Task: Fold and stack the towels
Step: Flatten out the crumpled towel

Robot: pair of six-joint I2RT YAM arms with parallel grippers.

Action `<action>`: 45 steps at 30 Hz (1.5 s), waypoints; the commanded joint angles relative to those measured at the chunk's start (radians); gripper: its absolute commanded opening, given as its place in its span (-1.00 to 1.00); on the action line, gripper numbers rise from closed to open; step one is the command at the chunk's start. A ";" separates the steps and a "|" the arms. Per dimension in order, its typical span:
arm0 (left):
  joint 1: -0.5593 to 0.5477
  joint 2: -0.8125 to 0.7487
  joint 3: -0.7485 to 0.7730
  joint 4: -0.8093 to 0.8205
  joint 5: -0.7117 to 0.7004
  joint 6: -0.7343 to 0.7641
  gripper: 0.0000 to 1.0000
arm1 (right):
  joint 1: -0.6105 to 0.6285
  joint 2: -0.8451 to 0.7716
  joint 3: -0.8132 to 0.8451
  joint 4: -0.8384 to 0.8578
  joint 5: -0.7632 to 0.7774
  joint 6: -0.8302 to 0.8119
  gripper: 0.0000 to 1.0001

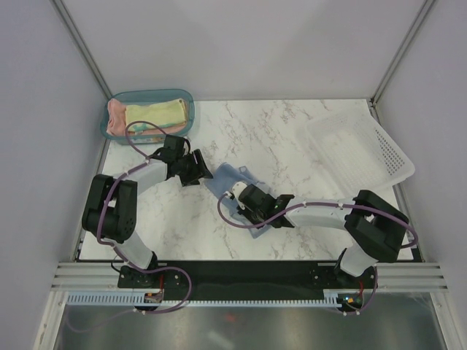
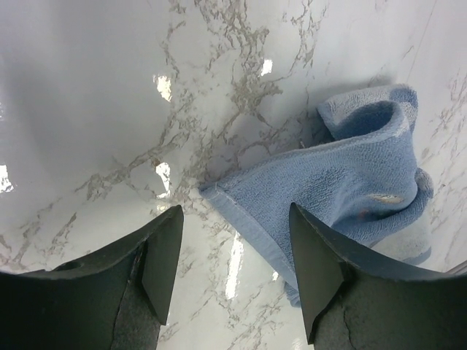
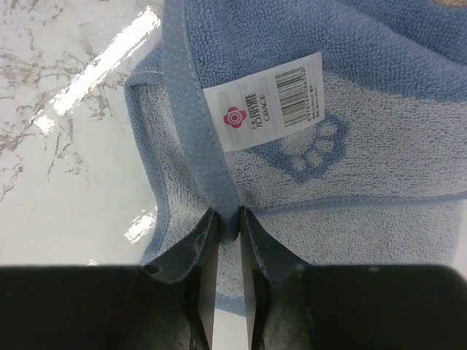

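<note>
A crumpled light blue towel (image 1: 232,181) lies mid-table. In the right wrist view this blue towel (image 3: 328,182) shows a paw print and a white label (image 3: 264,111), and my right gripper (image 3: 226,217) is shut on its darker hem band. My right gripper (image 1: 244,200) sits over the towel's near side. My left gripper (image 1: 195,169) hovers at the towel's left corner, open. In the left wrist view the towel's corner (image 2: 343,175) reaches between the spread fingers of the left gripper (image 2: 235,211), untouched. A pink towel (image 1: 114,120) and a pale yellow towel (image 1: 155,114) lie folded in the bin.
The teal bin (image 1: 149,95) stands at the back left corner of the marble table (image 1: 292,131). A white perforated basket (image 1: 357,146) sits tilted at the back right. Grey walls close in on both sides.
</note>
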 commanded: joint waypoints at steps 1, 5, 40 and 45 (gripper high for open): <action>0.006 -0.021 0.027 0.004 0.021 0.013 0.34 | 0.005 -0.049 0.024 -0.018 0.031 -0.007 -0.50; 0.006 -0.017 0.027 0.004 0.018 0.015 0.34 | 0.006 -0.076 0.016 -0.021 -0.013 -0.007 -0.30; 0.004 -0.055 0.037 -0.030 0.016 0.064 0.34 | -0.001 -0.116 -0.011 -0.022 -0.039 0.034 -0.84; 0.000 -0.087 0.005 -0.031 0.019 0.061 0.34 | -0.026 -0.122 -0.025 -0.032 -0.067 0.053 -0.79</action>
